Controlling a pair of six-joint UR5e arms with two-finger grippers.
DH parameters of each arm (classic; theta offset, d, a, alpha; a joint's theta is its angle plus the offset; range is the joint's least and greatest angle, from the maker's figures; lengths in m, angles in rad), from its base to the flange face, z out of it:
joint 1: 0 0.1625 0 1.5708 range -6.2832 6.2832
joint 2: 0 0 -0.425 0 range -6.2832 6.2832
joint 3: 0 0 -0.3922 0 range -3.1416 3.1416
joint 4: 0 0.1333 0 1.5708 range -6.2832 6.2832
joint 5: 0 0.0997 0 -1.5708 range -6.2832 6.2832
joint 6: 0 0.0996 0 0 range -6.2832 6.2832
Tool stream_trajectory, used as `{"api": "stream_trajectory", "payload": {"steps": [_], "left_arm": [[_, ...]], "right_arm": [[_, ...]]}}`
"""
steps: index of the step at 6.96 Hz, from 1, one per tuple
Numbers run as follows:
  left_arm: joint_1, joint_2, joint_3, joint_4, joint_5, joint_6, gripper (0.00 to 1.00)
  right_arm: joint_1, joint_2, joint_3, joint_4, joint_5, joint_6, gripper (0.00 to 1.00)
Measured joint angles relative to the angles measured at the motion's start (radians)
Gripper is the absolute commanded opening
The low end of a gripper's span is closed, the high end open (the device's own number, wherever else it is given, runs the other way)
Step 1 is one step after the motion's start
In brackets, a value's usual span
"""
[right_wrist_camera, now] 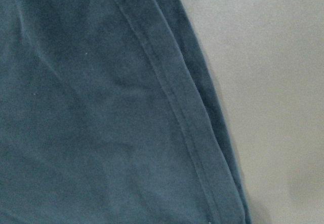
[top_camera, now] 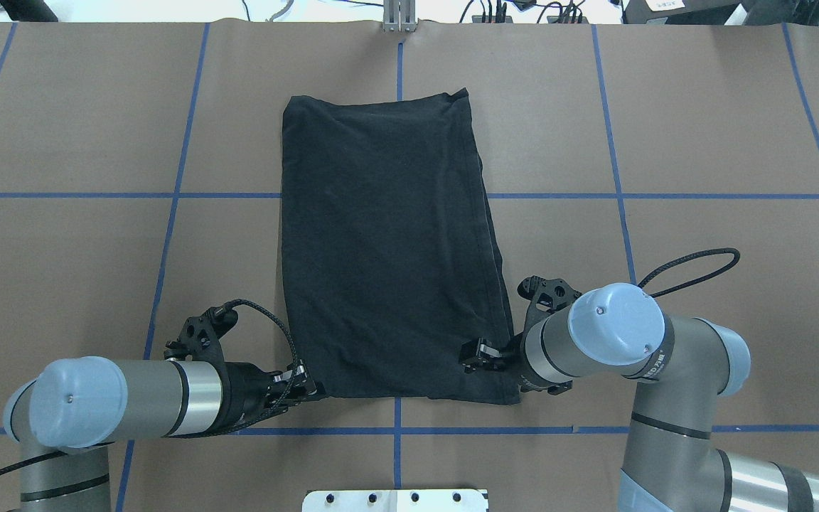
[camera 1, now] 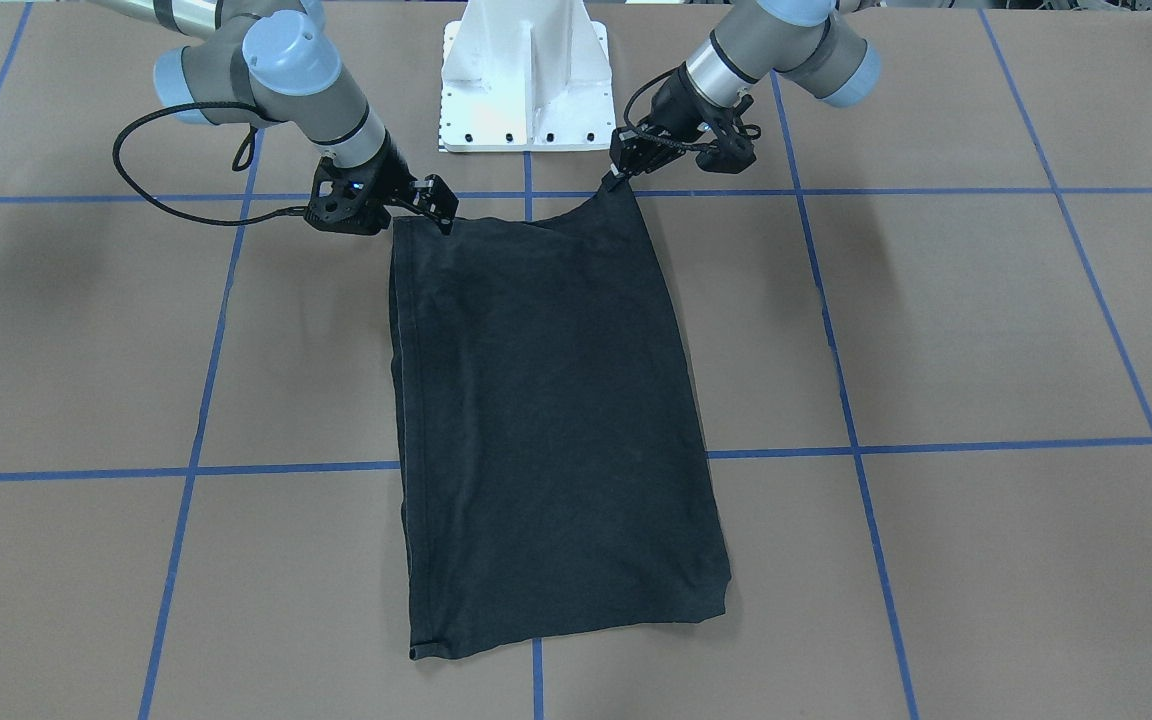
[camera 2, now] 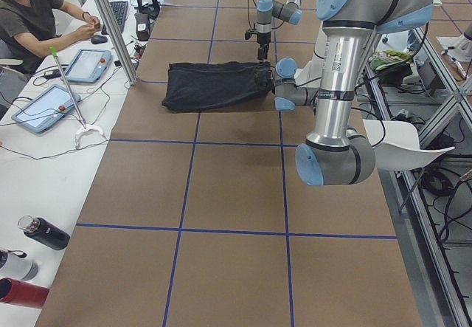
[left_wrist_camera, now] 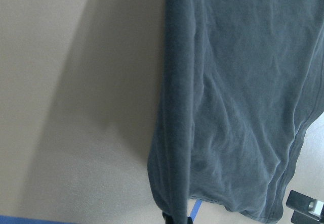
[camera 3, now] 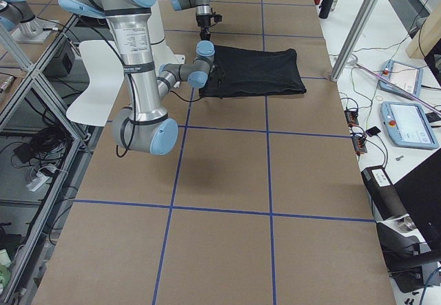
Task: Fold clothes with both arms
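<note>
**Left arm pinches corner of folded black shirt**

Now folded into a long, narrow rectangle, the black T-shirt [top_camera: 388, 249] lies flat on the brown tabletop [top_camera: 701, 128], across the blue grid lines, its length running away from the robot toward the far edge. No logo shows on the upturned side.

At the shirt's near left corner, the left arm [top_camera: 139, 402] reaches in low, and the left claw [top_camera: 308, 388] is clenched on the cloth there; the front-facing view shows this corner lifted into a small peak under the claw [camera 1: 616, 178], while the left wrist camera shows the shirt's edge [left_wrist_camera: 174, 133] drawn up toward the lens with a shadow on the tabletop beside it.

At the near right side, the right arm [top_camera: 616, 341] bends in over the hem, and the right claw [top_camera: 477, 353] sits on the shirt's near right corner. Its fingers [camera 1: 441, 212] meet the cloth at that corner, wide open and not yet gripping it. The right wrist camera shows only a stitched hem [right_wrist_camera: 177, 107] against the tabletop.

A white base plate [camera 1: 526, 80] stands between the two arms.
</note>
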Motion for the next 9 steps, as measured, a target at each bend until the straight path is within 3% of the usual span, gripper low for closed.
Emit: {"api": "stream_trajectory", "payload": {"steps": [3, 4, 5, 6, 9], "left_arm": [[0.000, -0.001, 0.000, 0.000, 0.000, 0.000, 0.00], [0.000, -0.001, 0.000, 0.000, 0.000, 0.000, 0.00], [0.000, -0.001, 0.000, 0.000, 0.000, 0.001, 0.00], [0.000, -0.001, 0.000, 0.000, 0.000, 0.001, 0.00], [-0.002, -0.001, -0.005, 0.000, 0.001, 0.000, 0.00]], "right_arm": [[-0.004, 0.001, -0.012, -0.001, 0.004, 0.002, 1.00], [-0.005, 0.001, -0.017, -0.002, 0.004, 0.004, 0.97], [-0.006, 0.002, -0.020, -0.002, 0.004, 0.006, 0.85], [-0.007, 0.002, -0.021, -0.002, 0.003, 0.008, 0.81], [-0.013, 0.006, -0.023, -0.002, 0.001, 0.010, 0.76]]}}
